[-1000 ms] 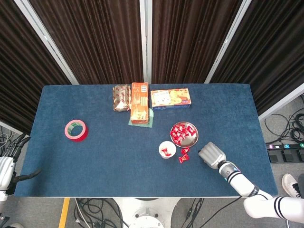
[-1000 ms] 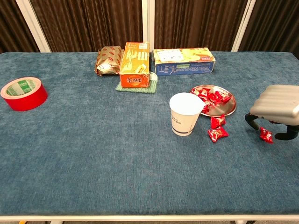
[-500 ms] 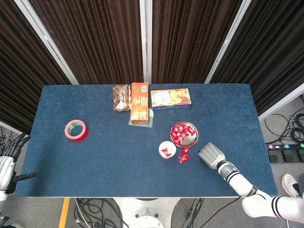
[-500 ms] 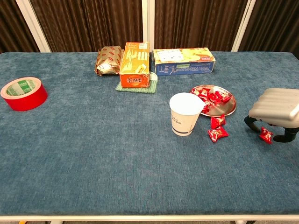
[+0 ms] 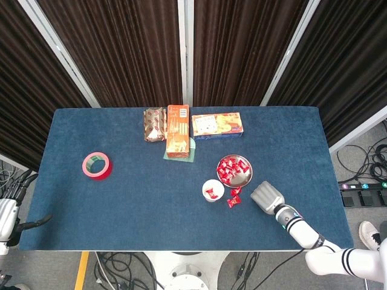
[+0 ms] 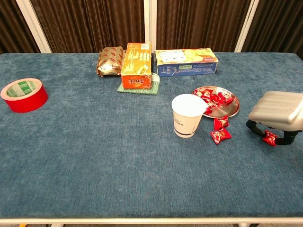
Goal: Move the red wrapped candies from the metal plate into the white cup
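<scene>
The blue tabletop (image 5: 121, 199) carries the metal plate (image 5: 234, 170) right of centre, about midway between the near and far edges, with a heap of red wrapped candies (image 6: 215, 99) on it. The white cup (image 6: 188, 115) stands upright just beside the plate on its near-left side; the head view shows a red candy already lying inside the cup (image 5: 212, 190). Two more loose candies (image 6: 220, 130) lie on the tabletop between the cup and the right robot hand, near the plate's front rim.

The right robot hand (image 6: 277, 116) sits low over the tabletop near the right edge, palm down, its dark fingers (image 6: 252, 125) curled under. A single red candy (image 6: 270, 138) shows beneath the palm between the curled fingers; whether the fingers actually pinch it or it merely lies on the cloth under them I cannot tell. In the head view the same hand (image 5: 266, 197) is just right of the loose candies.

The left robot hand (image 5: 11, 208) hangs off the tabletop's left edge, near the front left corner, fingers spread and grasping nothing.

Along the far edge stand a brown snack bag (image 6: 110, 60), an orange box (image 6: 137, 65) on a green cloth (image 6: 154, 86), and a blue biscuit box (image 6: 186, 62). A red tape roll (image 6: 23, 94) lies near the left edge.
</scene>
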